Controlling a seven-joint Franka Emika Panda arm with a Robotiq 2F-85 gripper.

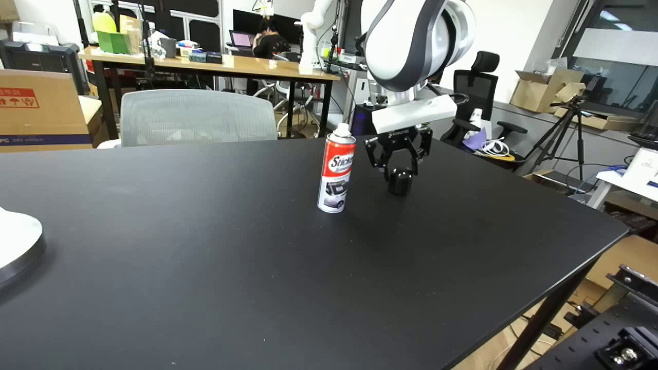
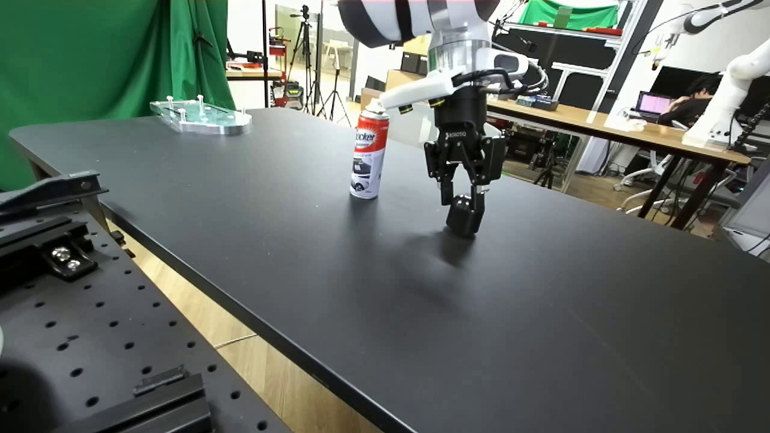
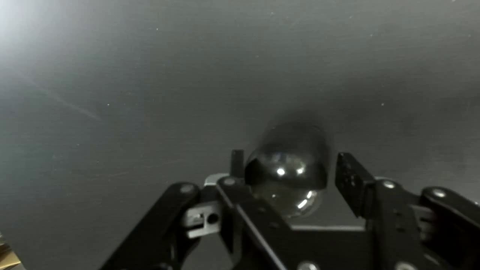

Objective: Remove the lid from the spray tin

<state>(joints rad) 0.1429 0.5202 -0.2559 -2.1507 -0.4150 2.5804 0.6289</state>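
The black lid (image 1: 400, 184) is sitting off the can (image 1: 336, 172), between the parted fingers (image 3: 349, 182) of the hand (image 3: 288, 170).
The lid is apparently resting on the table (image 1: 231, 267); the step is looking like release, the next move calling for a straight lift clear. The can is reading "Sticke…" on red; the hand is bearing "ROBOTIQ".

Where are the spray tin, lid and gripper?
Spray tin (image 2: 368, 156), in an exterior view: body, mid-height.
Lid (image 1: 400, 184), in an exterior view: side wall.
Gripper (image 3: 289, 164), wrist view: midway between its fingertips.
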